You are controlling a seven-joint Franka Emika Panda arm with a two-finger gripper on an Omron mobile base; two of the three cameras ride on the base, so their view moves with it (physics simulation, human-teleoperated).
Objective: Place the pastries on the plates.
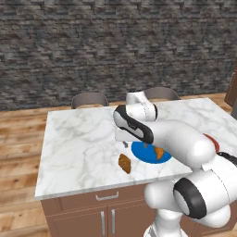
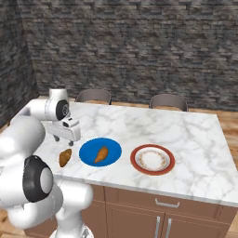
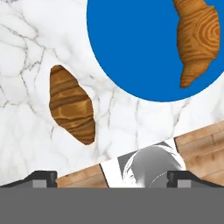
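On the marble counter (image 2: 186,135) we see one pastry (image 2: 101,154) on the blue plate (image 2: 88,151), another pastry (image 2: 65,157) just left of it, the white plate (image 2: 152,159) right; our gripper (image 2: 63,139), fingers apart, hovers above.

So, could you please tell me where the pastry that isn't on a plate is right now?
The loose pastry lies on the marble counter near its front edge, just left of the blue plate in the right base view, apart from it.

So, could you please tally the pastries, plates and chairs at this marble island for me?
Pastries: 2, one on the blue plate, one on the counter
Plates: 2, blue and white
Chairs: 2
Total: 6
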